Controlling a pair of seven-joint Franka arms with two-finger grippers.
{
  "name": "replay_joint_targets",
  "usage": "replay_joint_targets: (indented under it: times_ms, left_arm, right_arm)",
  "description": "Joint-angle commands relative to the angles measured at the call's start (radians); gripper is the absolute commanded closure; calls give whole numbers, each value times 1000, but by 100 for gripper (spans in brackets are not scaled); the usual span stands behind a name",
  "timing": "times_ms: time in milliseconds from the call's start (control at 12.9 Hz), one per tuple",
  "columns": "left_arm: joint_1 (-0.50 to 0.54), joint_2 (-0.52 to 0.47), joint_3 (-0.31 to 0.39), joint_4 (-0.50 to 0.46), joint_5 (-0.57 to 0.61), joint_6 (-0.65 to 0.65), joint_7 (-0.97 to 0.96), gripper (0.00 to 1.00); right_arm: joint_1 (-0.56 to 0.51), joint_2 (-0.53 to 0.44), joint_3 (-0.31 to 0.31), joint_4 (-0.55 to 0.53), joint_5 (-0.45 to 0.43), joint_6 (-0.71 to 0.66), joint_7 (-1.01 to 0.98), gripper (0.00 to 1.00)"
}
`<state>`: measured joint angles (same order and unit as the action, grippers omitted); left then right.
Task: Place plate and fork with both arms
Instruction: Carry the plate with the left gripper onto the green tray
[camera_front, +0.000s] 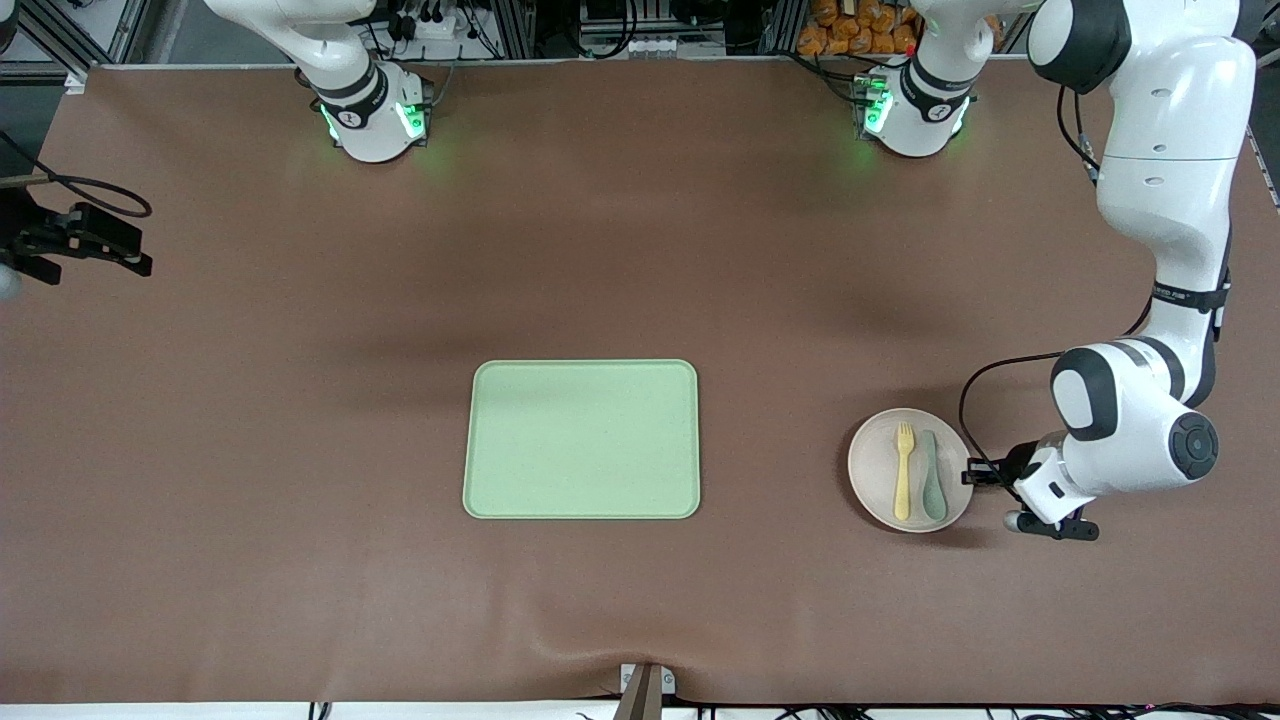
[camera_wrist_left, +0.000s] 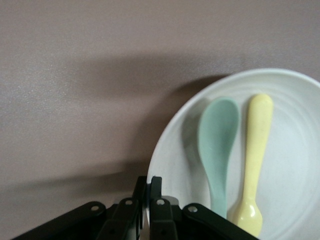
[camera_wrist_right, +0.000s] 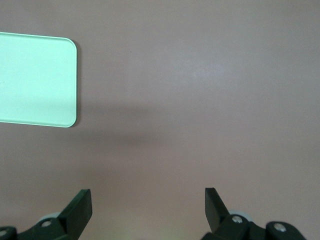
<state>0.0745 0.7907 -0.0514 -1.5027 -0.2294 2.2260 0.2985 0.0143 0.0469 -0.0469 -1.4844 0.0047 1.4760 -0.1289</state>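
Plate (camera_front: 878, 475) sits on the table (camera_front: 300, 450) toward the left arm's end, closer to the front-camera edge than to the robots' bases, and well apart from the green tray (camera_front: 581, 440) at the middle. The tray lies from the plate toward the right arm's end, so any carry runs along the table's length toward its centre. The left arm (camera_front: 1170, 250) is much the nearer: it folds down from its base with the elbow high and the wrist dropped low beside the plate, on the side away from the tray. The right arm (camera_front: 340, 60) waits, its base and lowest link showing at the top of the front view and its gripper at the left edge.

Fork (camera_front: 904, 470) lies on the plate beside a teal spoon (camera_front: 932, 478), the two parallel; their long axes run from the robots' side toward the front camera, the fork's tines pointing toward the bases, and the fork is the one closer to the tray.

Left gripper (camera_wrist_left: 148, 187) has its fingers pressed together on the plate's rim, pinching it at the edge closest to the spoon. Right gripper (camera_wrist_right: 148, 207) hangs with its fingers spread wide over bare table, holding nothing, a corner of the tray in its view.
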Motion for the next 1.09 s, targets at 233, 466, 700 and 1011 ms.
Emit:
replay_joint_targets:
  times_ms: [233,466,700,1011]
  left_arm:
    - [-2,7,2,18,-22,8,27,99]
    - [2,1,-21,21,-22,6,28,100]
    - [8,-13,-33,36,-22,-6,28,100]
    - [19,-36,-73,42,-54,-43,25,100]
  right_arm:
    - [7,-9,-5,-4,-17,-5,3,0]
    - [13,-10,-4,-5,-17,-6,5,0]
    - [6,-9,-5,-7,-15,1,5,0]
    - [3,-9,-7,-7,-15,-2,5,0]
